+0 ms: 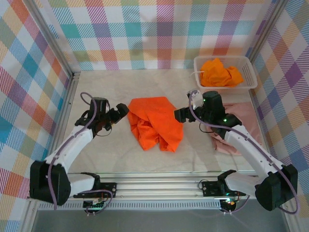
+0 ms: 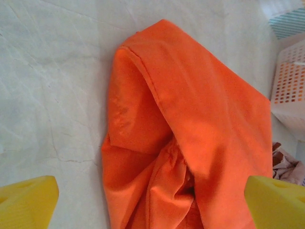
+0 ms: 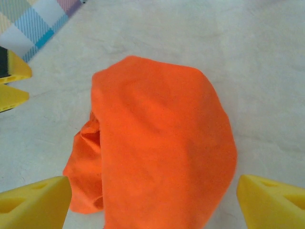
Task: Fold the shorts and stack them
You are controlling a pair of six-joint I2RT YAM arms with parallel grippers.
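Bright orange shorts lie crumpled, one flap folded over. Left gripper sits just left of them, jaws wide, empty. Right gripper sits just right of them, also wide and empty. Pink shorts are farther right. Yellow-orange shorts sit in the basket, behind and to the right.

Top camera looks down; both wrist cameras closely face the bright orange shorts from opposite sides
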